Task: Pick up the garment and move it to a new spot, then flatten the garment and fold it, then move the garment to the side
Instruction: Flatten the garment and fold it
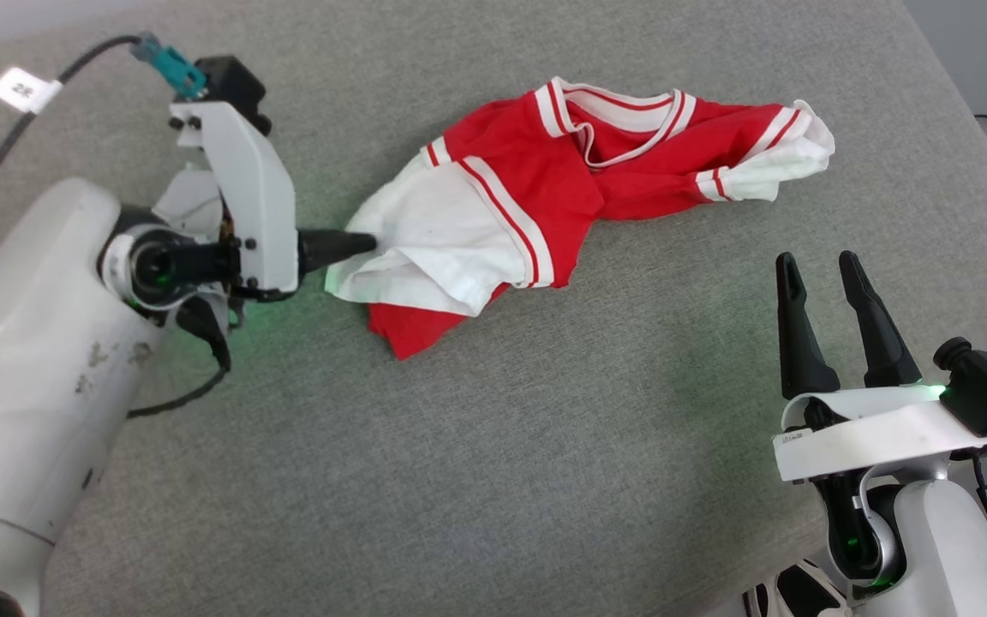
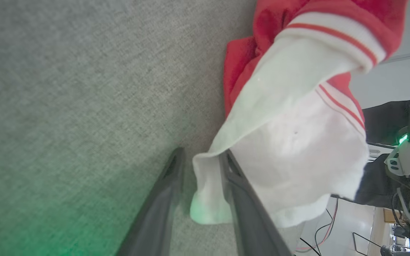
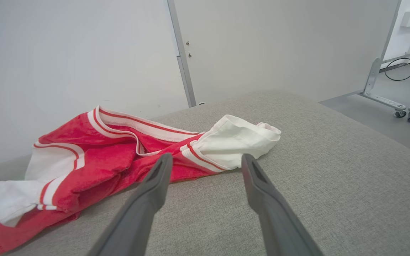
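Garment (image 1: 545, 180) edge inside left end effector (image 1: 367, 243)

Small red garment (image 1: 545, 184), a shirt with white sleeve panels and red-and-white striped trim at collar and cuffs. Crumpled and twisted, lying on grey padded surface (image 1: 459, 446). Collar toward far side, one white sleeve bunched at each end, red hem corner poking out below left sleeve.

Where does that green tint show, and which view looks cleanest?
Head view: green glow on the grey surface beside the left gripper; left wrist view: the same green tints the lower left and part of the garment; right wrist view: even light, sharp.
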`<state>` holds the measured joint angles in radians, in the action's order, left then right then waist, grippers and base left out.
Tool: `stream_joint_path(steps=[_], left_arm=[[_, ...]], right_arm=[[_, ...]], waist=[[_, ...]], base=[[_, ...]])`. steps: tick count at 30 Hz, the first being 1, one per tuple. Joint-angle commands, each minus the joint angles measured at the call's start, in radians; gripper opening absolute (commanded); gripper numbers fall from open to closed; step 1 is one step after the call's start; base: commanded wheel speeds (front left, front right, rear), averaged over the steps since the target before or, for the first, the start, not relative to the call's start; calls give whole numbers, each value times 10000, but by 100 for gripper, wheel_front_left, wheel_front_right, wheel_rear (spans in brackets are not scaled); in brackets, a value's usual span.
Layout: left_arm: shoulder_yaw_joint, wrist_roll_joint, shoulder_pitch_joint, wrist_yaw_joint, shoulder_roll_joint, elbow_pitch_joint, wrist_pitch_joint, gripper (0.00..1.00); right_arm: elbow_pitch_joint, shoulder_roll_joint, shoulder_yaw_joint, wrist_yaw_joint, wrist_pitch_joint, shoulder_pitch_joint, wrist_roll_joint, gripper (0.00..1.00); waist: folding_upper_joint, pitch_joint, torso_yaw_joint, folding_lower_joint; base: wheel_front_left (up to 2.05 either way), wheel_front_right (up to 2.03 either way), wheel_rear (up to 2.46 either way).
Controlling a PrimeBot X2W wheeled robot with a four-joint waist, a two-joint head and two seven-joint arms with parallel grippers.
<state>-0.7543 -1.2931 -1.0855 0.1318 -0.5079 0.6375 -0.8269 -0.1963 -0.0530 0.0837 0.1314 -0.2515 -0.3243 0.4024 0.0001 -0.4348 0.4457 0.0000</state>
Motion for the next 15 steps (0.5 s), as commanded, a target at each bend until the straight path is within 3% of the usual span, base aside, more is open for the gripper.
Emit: stream_joint_path(steps=[1,15], left_arm=[[-137,-52,52,-26,25,13,-61,0],[-441,-601,-406,-22,-324,-1036,579,0]], right_arm=[[-25,32,3,-10,-67,-150,-62,100],[84,29,-350,-10,59,271,-206,100]], waist=[[-1,69,-74,0],[-1,706,-974,0]], base=[[0,0,0],[0,0,0]])
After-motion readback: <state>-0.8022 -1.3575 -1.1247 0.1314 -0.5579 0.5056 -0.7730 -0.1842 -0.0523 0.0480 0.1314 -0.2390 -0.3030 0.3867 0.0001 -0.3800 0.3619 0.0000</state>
